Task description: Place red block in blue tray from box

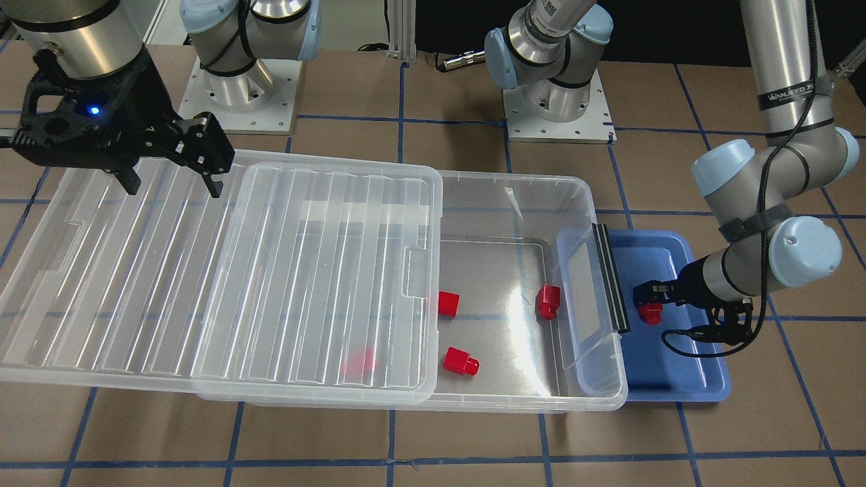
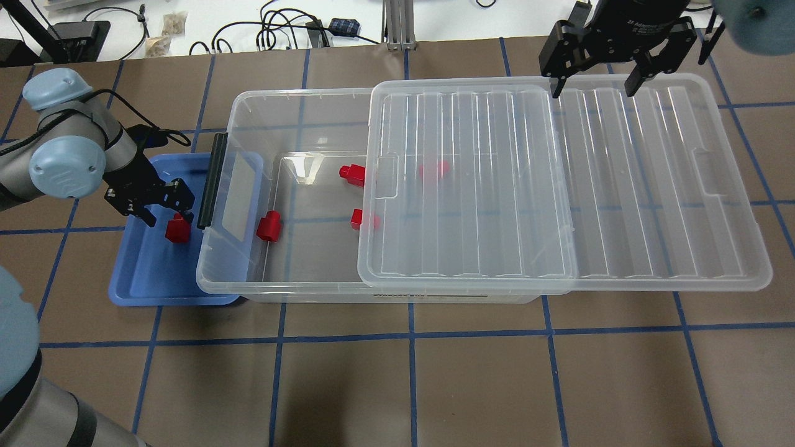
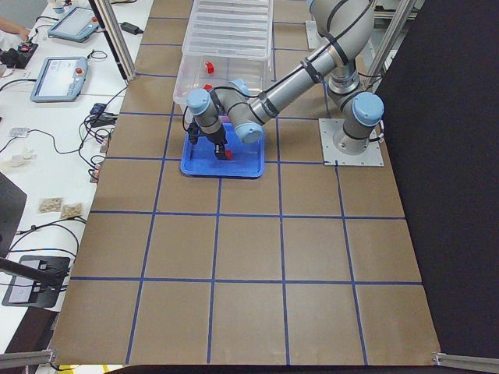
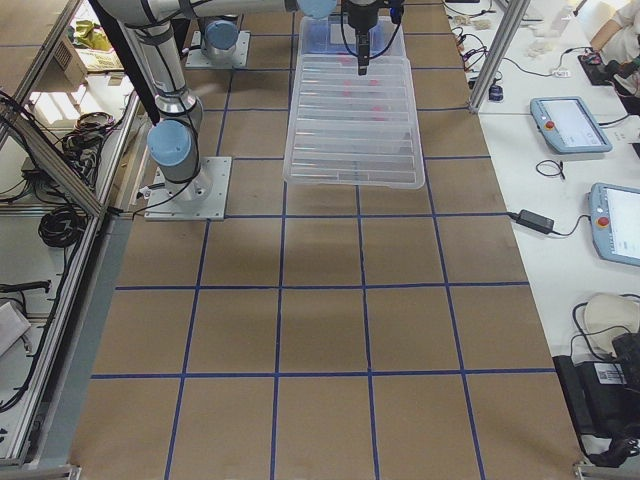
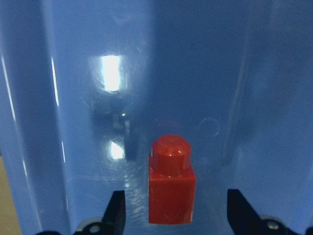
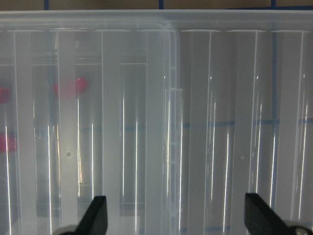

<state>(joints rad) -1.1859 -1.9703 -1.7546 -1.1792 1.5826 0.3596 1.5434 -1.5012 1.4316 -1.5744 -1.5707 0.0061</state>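
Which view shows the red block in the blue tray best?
Left wrist view: the red block sits close-up between the left gripper's open fingers. Overhead and front views show it small, partly covered; exterior left, a speck.

Just beside the left gripper (image 5: 172,215) stood the box (image 2: 239,186) wall with its black clip (image 2: 210,180) — ahead of it, open blue tray (image 5: 195,73) floor.

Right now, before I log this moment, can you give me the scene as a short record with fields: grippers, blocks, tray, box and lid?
left gripper: open, low over the blue tray, fingers on either side of the red block, not touching it
red block: in the tray, seems to rest on its floor
other red blocks: four in the box, one under the lid
lid: offset sideways, covers part of the box
right gripper: open, above the lid, holds nothing
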